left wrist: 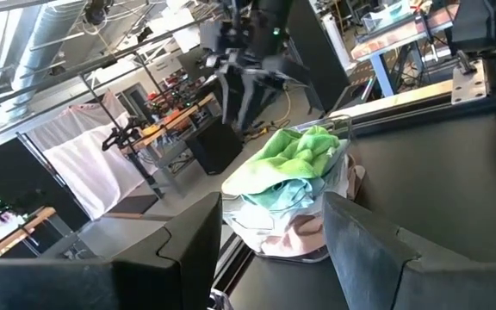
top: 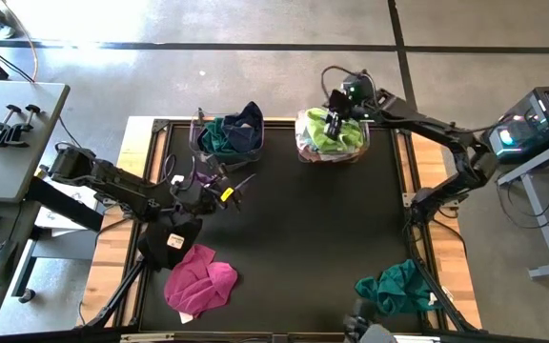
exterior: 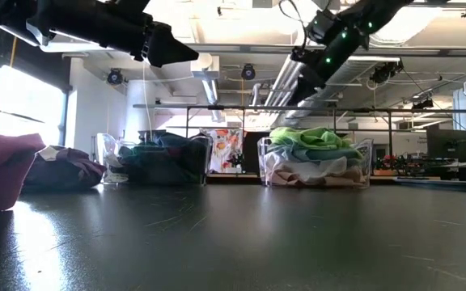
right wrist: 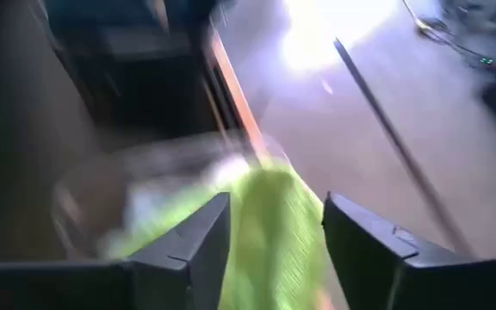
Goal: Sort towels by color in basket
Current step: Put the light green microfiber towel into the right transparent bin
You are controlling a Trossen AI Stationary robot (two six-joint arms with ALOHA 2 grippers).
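Two clear baskets stand at the table's far edge. The right basket holds pale towels, with a lime green towel lying on top of a mint one. The left basket holds dark navy and teal towels. My right gripper hangs open just above the lime green towel and clear of it. My left gripper stands open and level over the table's left middle, with nothing between its fingers. A magenta towel, a black towel and a teal towel lie loose on the table.
The loose magenta and black towels lie under and near my left arm, and the teal one lies by the near right corner. Dark bare tabletop spreads between them. Desks and equipment stand beyond both side edges.
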